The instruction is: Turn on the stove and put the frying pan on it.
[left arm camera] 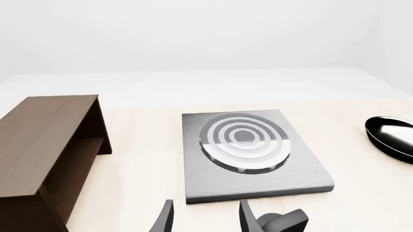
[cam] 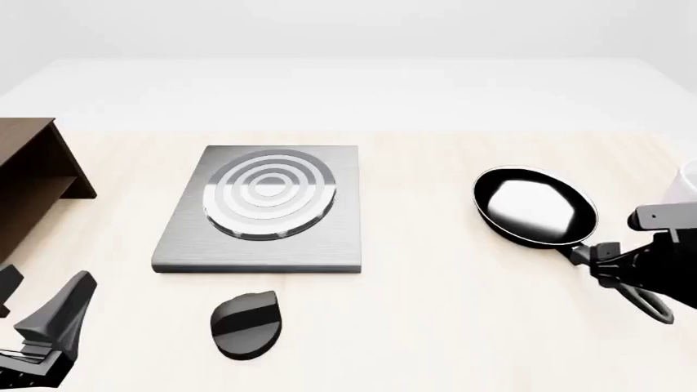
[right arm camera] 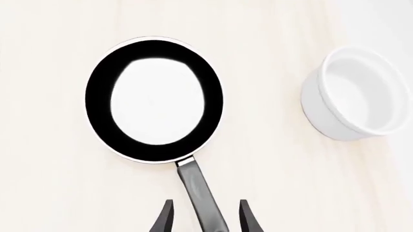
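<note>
Glossy black and rigid, the frying pan (cam: 534, 207) lies at the right of the front view on the pale table (cam: 436, 310), well apart from the stove (cam: 261, 208) at centre left, whose knob (cam: 247, 324) sits just below the slab. I judge the pan stiff, fairly light and slick-surfaced, so its long handle (right arm camera: 201, 191) is the place to grip, near the bowl to limit tipping. The right gripper (right arm camera: 204, 220) stands open, fingers either side of the handle, not visibly touching it. The left gripper (left arm camera: 203, 218) is also spread, holding nothing, near the knob. A white bowl (right arm camera: 358, 96) rests beside the pan, a brown cabinet (cam: 28, 180) at far left.
</note>
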